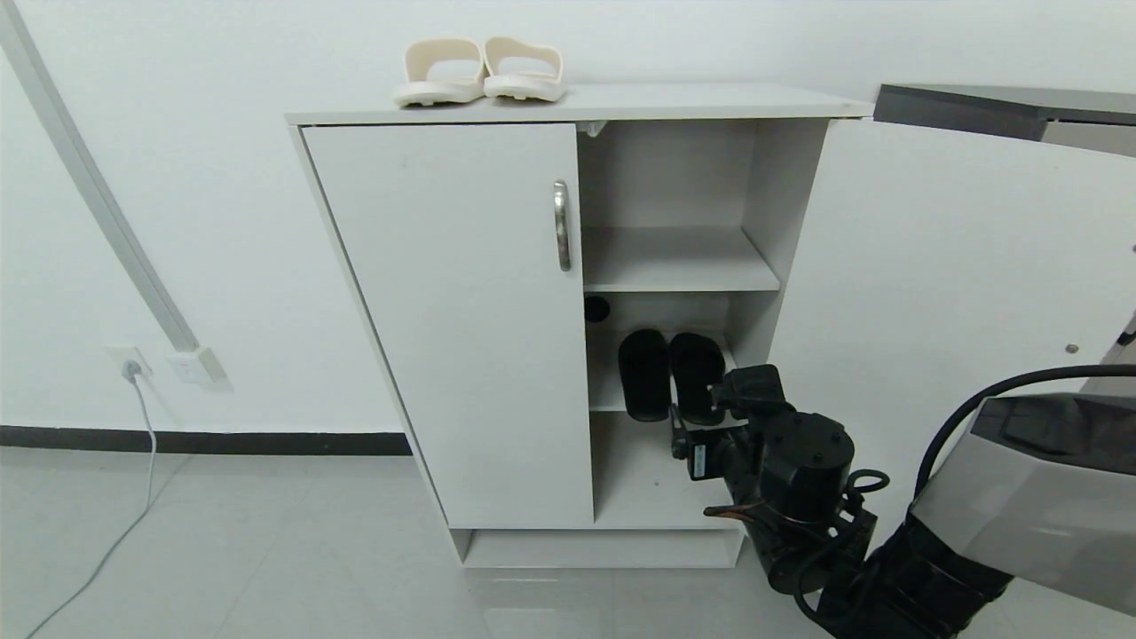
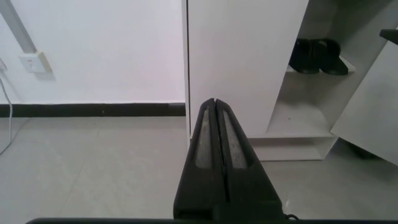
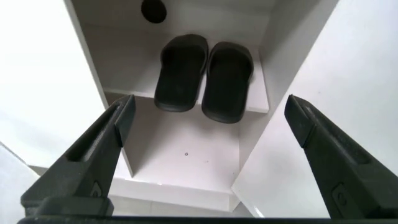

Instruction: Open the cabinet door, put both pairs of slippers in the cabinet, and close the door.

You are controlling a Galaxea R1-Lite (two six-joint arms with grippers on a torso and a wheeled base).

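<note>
The white cabinet has its right door swung open and its left door shut. A pair of black slippers lies side by side on the middle shelf, also seen as black slippers and black slippers. A cream pair of slippers rests on the cabinet top. My right gripper is open just in front of the black pair, with nothing between its fingers; in the head view the right gripper sits at the shelf's front edge. My left gripper is shut, in front of the cabinet's left door.
The upper shelf and bottom compartment hold nothing. A wall socket with a cable is at the left, the cable trailing over the tiled floor. A grey unit stands behind the open door.
</note>
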